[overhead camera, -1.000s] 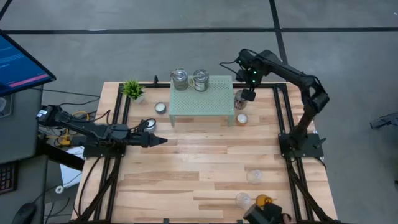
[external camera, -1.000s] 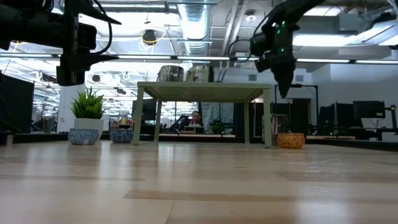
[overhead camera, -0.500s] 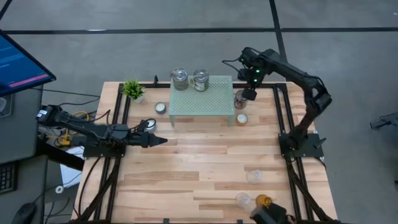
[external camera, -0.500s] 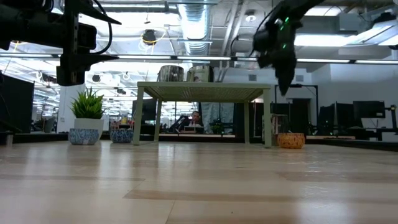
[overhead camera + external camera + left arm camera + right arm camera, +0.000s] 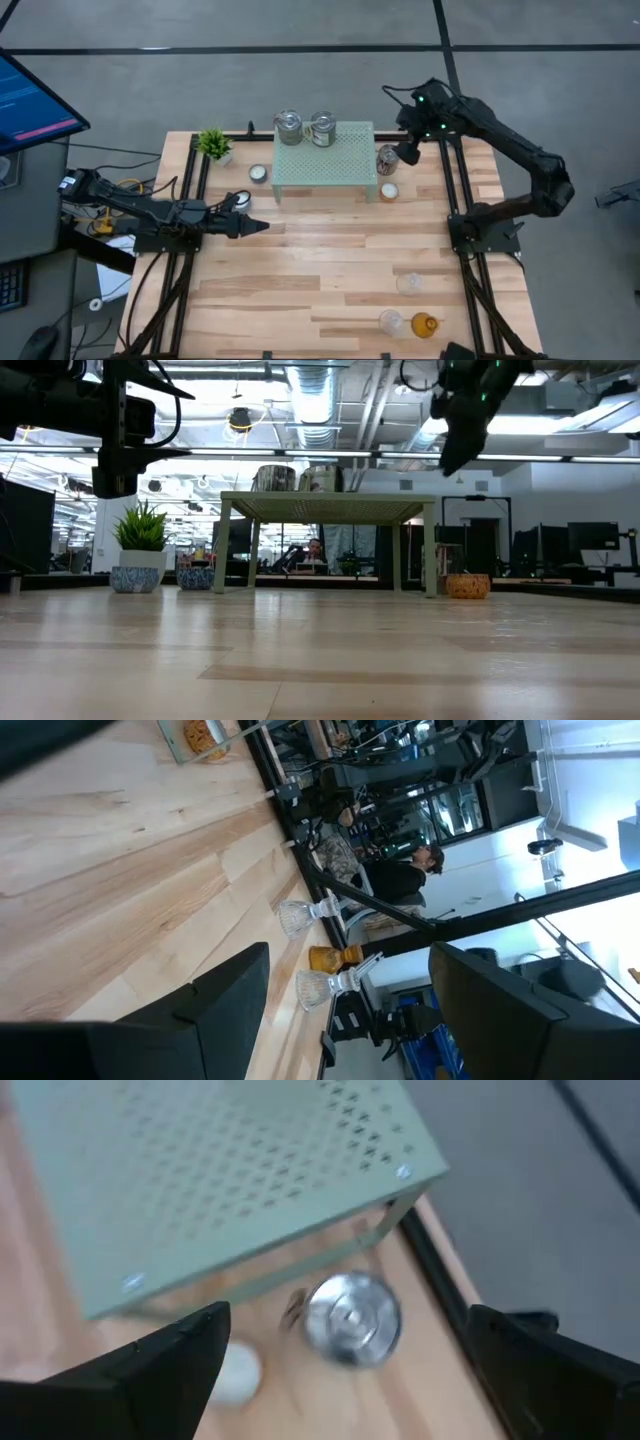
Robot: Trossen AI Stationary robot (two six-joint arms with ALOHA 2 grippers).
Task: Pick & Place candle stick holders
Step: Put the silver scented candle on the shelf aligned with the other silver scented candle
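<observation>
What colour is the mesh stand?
Pale green mesh stand, clearest in the high view.

Pale wood plank table (image 5: 330,260), matt perforated metal stand (image 5: 325,152), shiny silvery jar (image 5: 352,1318).

A grey concrete floor (image 5: 300,80) crossed by dark lines surrounds the wooden table (image 5: 320,270), a monitor (image 5: 30,100) glows at its left, and beyond it lies an open office with ceiling ducts (image 5: 315,395), strip lights (image 5: 560,457), desks and a seated person (image 5: 316,550).
</observation>
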